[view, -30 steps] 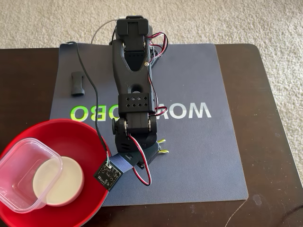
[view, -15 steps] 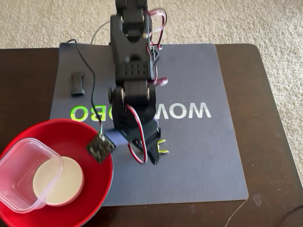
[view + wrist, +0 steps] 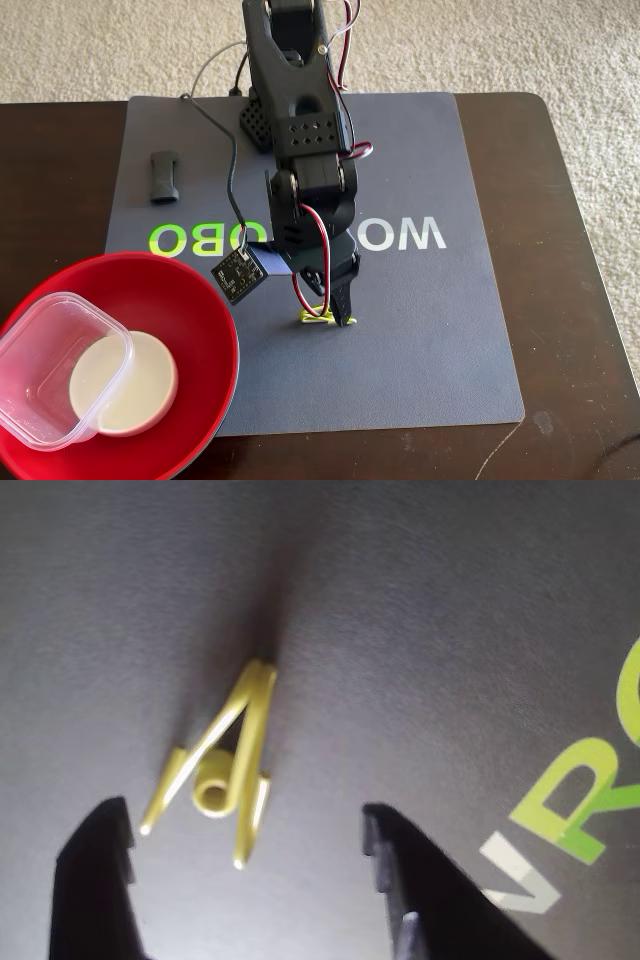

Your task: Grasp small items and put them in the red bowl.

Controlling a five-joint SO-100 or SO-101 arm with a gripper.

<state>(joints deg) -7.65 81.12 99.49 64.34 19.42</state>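
Yellow-green clothespin (image 3: pixel 225 772) lies on the grey mat (image 3: pixel 430 330), centre of the fixed view, between my fingers (image 3: pixel 95 880), which are spread wide, not touching it. Red bowl (image 3: pixel 200 300) lower left holds white bowl (image 3: pixel 125 385) and clear tub (image 3: pixel 45 360). Black ribbed bar (image 3: pixel 164 176) upper left.

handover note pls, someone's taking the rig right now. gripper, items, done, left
Gripper: open, down at the mat, fingers either side of the yellow-green clothespin, not closed on it.
Clothespin lies on the mat, right of the red bowl in the fixed view.
Done: clear plastic tub and small white bowl are in the red bowl.
Left: grasp and drop the clothespin, then the black ribbed bar at the mat's far left.
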